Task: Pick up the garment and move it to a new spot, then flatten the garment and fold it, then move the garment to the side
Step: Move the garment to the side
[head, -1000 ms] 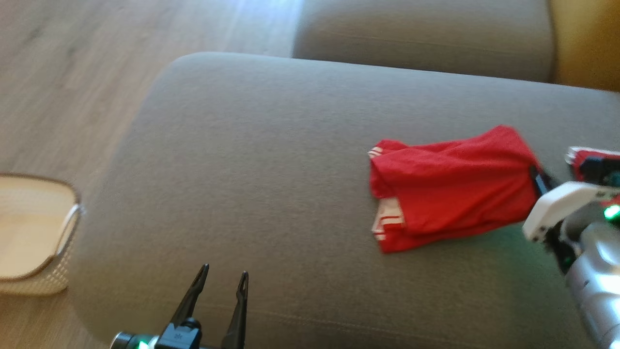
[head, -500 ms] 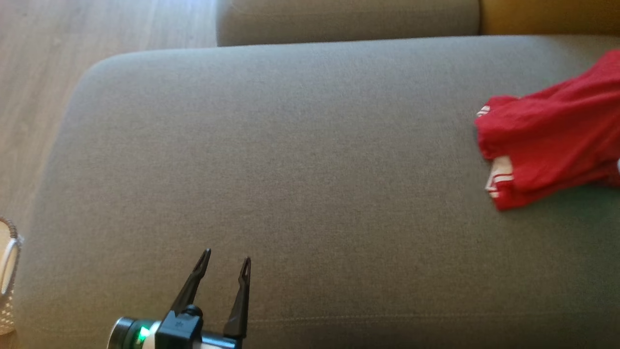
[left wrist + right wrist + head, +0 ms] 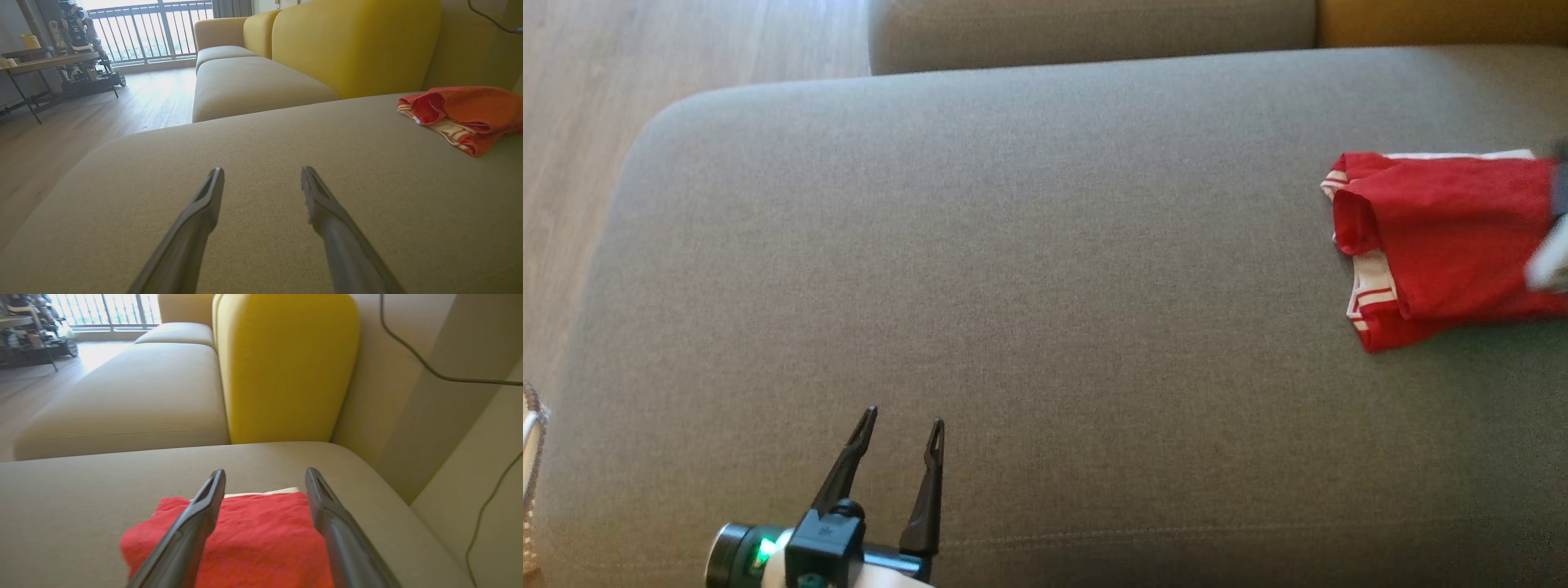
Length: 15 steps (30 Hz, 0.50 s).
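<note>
I count 2 red garments (image 3: 1445,237) with white stripes, lying folded on the grey sofa seat (image 3: 1013,245) at the right edge of the head view. I count 2 hands. My left hand (image 3: 903,418) sits at the lower left, its fingers spread wide and holding nothing. In the right wrist view, my right hand (image 3: 265,473) hangs over the garments (image 3: 253,535) with its fingers wide apart and nothing gripped between them. 1 basket (image 3: 529,441) shows as a sliver at the lower left edge of the head view; I cannot tell its contents.
</note>
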{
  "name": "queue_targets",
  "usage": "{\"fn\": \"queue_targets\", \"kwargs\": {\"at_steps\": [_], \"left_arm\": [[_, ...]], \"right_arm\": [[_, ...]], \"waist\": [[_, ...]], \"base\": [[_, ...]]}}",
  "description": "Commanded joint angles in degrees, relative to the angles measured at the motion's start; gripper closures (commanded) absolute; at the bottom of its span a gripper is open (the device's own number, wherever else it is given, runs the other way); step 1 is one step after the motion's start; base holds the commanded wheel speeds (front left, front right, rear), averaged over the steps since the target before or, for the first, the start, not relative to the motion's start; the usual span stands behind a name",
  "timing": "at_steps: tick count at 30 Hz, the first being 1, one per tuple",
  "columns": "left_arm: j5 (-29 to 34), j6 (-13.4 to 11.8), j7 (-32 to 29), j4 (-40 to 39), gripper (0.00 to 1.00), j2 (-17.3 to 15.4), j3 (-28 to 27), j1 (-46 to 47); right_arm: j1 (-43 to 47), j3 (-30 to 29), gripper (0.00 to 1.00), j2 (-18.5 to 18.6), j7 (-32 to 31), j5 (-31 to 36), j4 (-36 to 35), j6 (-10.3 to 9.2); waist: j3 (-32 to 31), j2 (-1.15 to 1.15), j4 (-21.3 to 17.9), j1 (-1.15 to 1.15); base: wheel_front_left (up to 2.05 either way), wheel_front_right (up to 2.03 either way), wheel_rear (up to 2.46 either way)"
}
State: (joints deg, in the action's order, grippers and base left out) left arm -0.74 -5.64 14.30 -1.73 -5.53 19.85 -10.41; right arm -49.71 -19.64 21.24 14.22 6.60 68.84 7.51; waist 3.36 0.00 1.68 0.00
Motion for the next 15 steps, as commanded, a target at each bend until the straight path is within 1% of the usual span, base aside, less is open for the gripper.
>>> {"fn": "queue_targets", "kwargs": {"at_steps": [1,4,7,9,14,15], "left_arm": [[-0.68,-0.56,0.7,-1.91,0.0,0.63,-2.03,1.04],[-1.46,-0.82,0.7,-2.0,0.0,0.94,-2.7,0.19],[-2.31,-1.35,0.7,-2.12,0.0,1.31,-3.69,-0.29],[-2.92,-1.59,0.7,-2.29,0.0,1.58,-4.27,-0.3],[-4.52,-2.42,0.7,-3.2,0.0,2.15,-5.45,-0.28],[-4.52,-2.42,0.7,-3.2,0.0,2.15,-5.45,-0.28]], "right_arm": [[2.0,0.89,0.0,-3.21,0.7,0.49,-2.73,-0.02],[6.26,1.68,0.0,-9.23,0.75,0.49,-7.77,-0.02],[11.37,3.89,0.0,-14.09,0.76,-0.62,-13.81,-0.02],[15.19,6.69,0.0,-15.78,0.76,-1.05,-19.15,-0.02],[27.71,11.36,0.0,-17.91,0.77,-2.66,-36.58,-0.02],[27.71,11.36,0.0,-17.91,0.77,-2.66,-36.58,-0.02]], "waist": [[-1.22,0.0,-0.48,0.0],[-2.97,0.0,-1.02,0.0],[-4.17,0.0,-1.22,0.0],[-4.89,0.0,-1.11,0.0],[-6.52,0.0,-0.3,0.0],[-6.52,0.0,-0.3,0.0]], "base": [[0.0,0.0,0.0],[0.0,0.0,0.0],[0.0,0.0,0.0],[0.0,0.0,0.0],[0.0,0.0,0.0],[0.0,0.0,0.0]]}}
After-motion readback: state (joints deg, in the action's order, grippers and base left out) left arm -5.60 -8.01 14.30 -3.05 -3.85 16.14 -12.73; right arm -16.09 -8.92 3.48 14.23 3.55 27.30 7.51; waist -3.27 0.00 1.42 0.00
